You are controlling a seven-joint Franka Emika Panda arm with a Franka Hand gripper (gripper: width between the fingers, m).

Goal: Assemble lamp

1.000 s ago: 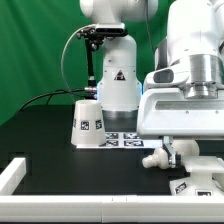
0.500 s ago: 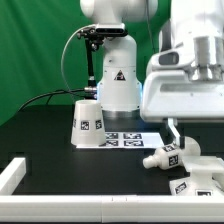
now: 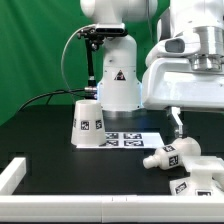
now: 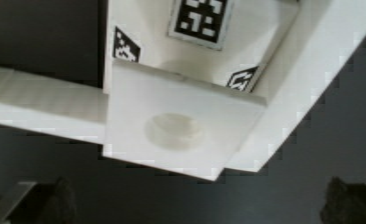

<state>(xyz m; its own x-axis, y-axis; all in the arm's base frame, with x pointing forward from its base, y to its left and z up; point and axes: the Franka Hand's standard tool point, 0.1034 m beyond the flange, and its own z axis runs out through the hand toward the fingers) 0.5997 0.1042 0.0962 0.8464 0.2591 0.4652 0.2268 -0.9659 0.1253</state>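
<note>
The lamp's tapered cone shade stands on the black table at the exterior view's left. The rounded bulb lies on its side at the exterior view's right, with the angular base just beside it. My gripper hangs above the bulb and base, clear of both. In the wrist view the base fills the picture, showing a round socket and black-and-white tags. My gripper is open and empty, and its dark fingertips stand wide apart above the table.
The marker board lies flat between the shade and the bulb. The white robot pedestal stands behind it. A white raised rim borders the table's front and left. A green backdrop is behind.
My gripper has risen from low over the bulb and base, so both parts now show more fully. The parts themselves have not moved.
</note>
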